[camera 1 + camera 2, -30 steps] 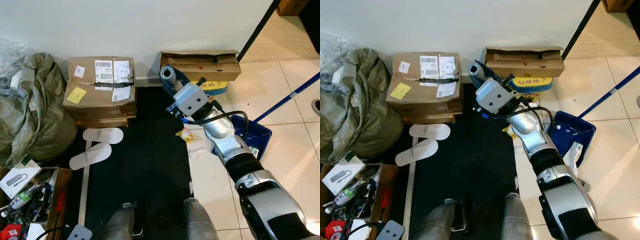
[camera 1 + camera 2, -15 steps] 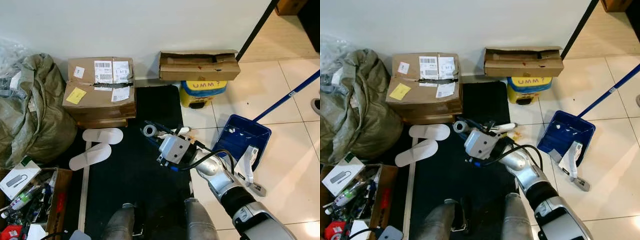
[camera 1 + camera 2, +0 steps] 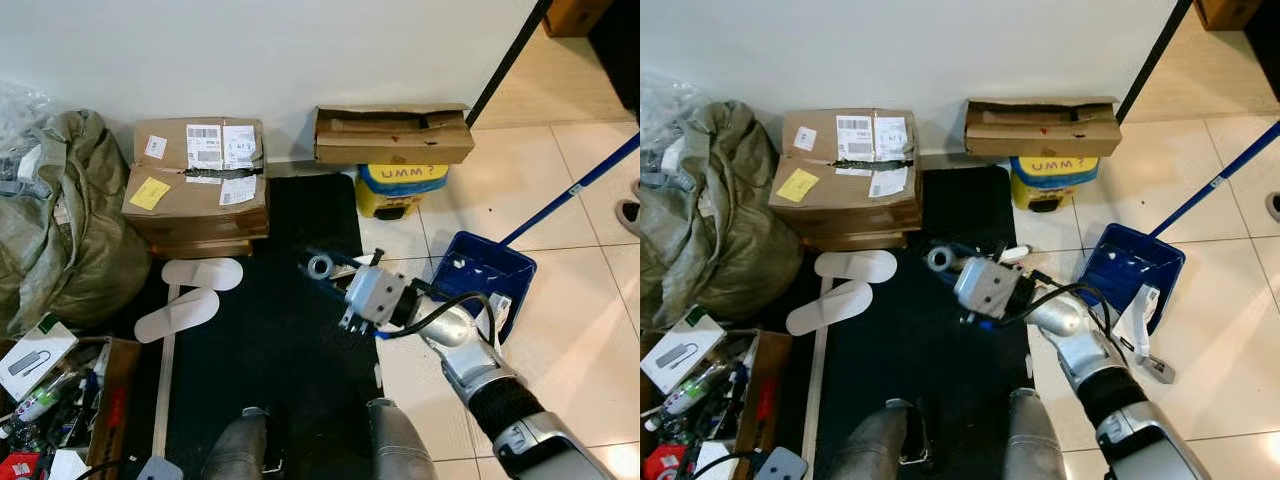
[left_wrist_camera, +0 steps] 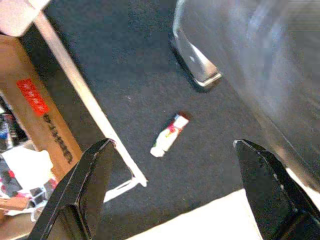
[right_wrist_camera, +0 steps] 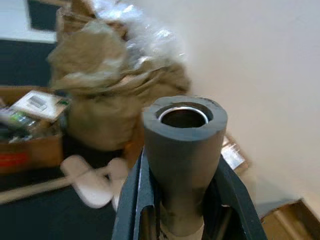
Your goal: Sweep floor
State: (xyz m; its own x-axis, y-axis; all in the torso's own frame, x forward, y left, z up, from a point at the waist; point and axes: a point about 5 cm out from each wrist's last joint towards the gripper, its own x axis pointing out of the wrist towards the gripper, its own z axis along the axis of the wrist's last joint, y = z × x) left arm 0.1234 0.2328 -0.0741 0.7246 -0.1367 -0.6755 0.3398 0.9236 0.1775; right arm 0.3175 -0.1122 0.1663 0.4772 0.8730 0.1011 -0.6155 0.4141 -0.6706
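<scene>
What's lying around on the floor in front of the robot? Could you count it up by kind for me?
Cardboard boxes against the wall: 2
White slippers: 2
Blue dustpans: 1
Yellow tubs: 1
Green sacks: 1
Small wrappers on the black mat: 1
Total: 8

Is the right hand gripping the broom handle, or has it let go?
Gripping. The right hand has its two black fingers closed against either side of the grey broom handle, whose hollow end pokes out past them.
</scene>
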